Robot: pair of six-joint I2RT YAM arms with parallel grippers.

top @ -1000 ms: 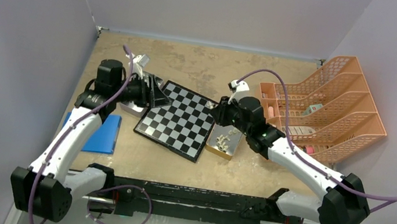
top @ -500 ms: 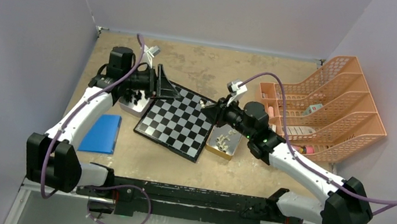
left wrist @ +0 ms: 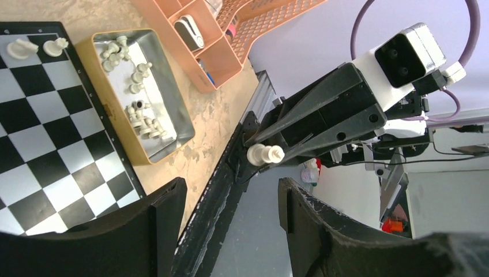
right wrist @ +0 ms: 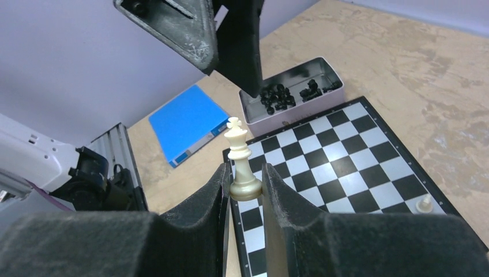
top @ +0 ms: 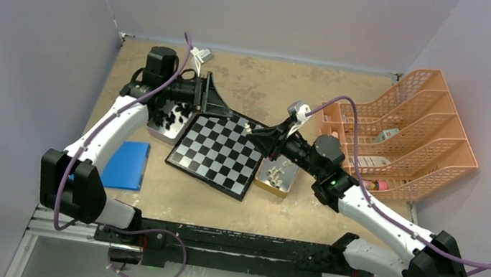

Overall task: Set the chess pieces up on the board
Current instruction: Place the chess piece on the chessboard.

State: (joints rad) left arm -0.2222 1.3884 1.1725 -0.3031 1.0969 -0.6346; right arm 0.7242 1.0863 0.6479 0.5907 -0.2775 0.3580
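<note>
Fingers (right wrist: 277,190) of right gripper (right wrist: 245,183) pinch white king (right wrist: 239,156) by its base, board (right wrist: 346,167) just below and ahead; left gripper (left wrist: 230,187) spread, empty.

Showing: one board (top: 219,153), two metal trays (top: 275,188), one blue folder (top: 126,164), one orange rack (top: 417,134), two cream pieces (left wrist: 23,49) standing aboard, one cream king (right wrist: 241,161).

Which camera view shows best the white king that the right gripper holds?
The right wrist view: the white king stands large and upright, its base pinched in the right gripper. The left wrist view shows it small and sideways. The top view: too tiny to tell.
</note>
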